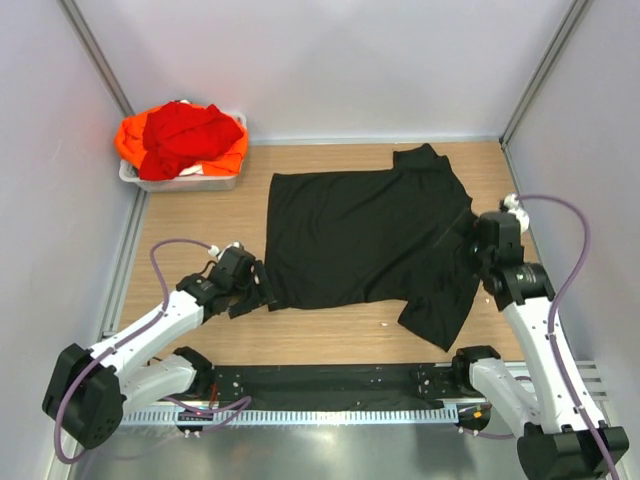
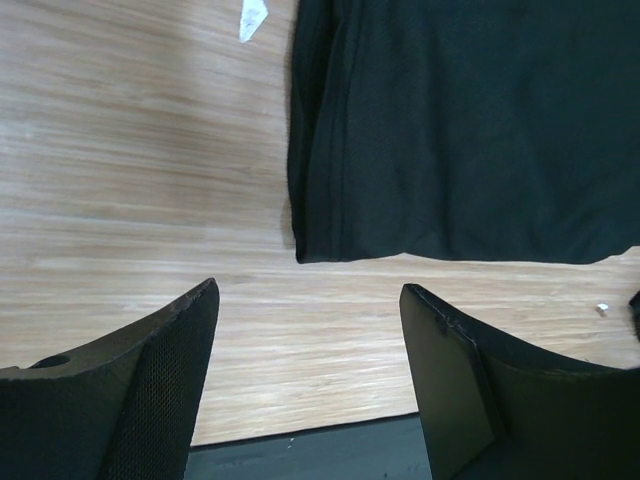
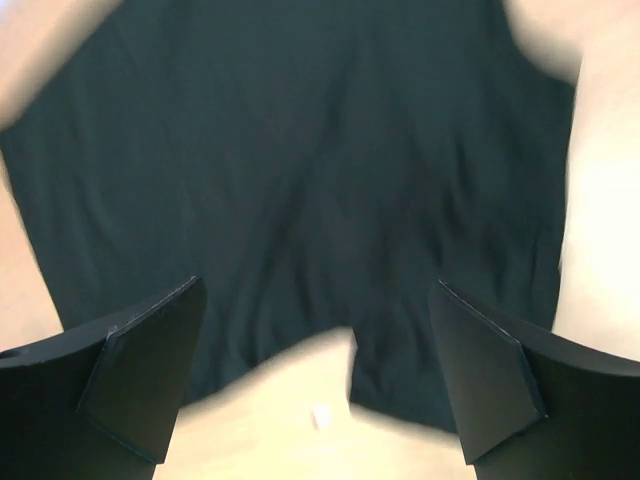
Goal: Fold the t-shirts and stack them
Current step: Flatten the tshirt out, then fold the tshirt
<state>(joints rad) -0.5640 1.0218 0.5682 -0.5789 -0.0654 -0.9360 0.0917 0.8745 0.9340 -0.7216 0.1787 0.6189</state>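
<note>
Black soft-cloth short-sleeved t-shirt (image 1: 360, 235) lies spread flat on the light wooden tabletop (image 1: 200, 215), mid-table. Its hem is toward the left, one sleeve points to the far side and the other to the near side. Left gripper (image 1: 262, 288) sits low at the shirt's near-left hem corner. In the left wrist view its fingers (image 2: 170, 380) are wide apart with nothing between them, bare wood under the gap and the hem corner just ahead of the tips, not touching. Right gripper (image 1: 470, 245) is over the shirt's right end, by the shoulder area. The right wrist view is blurred, but the black fingers (image 3: 150, 370) are clearly spread and hold nothing, with black cloth below them; I cannot tell whether they touch it. Small white scrap (image 1: 385, 325) lies on the wood near the near sleeve. White plastic rectangular tub (image 1: 180, 183) stands in the far-left corner, well apart from the black shirt. It holds a crumpled red t-shirt (image 1: 185, 130) on top of a bright orange t-shirt (image 1: 128, 140), both unfolded and spilling over the rim.
</note>
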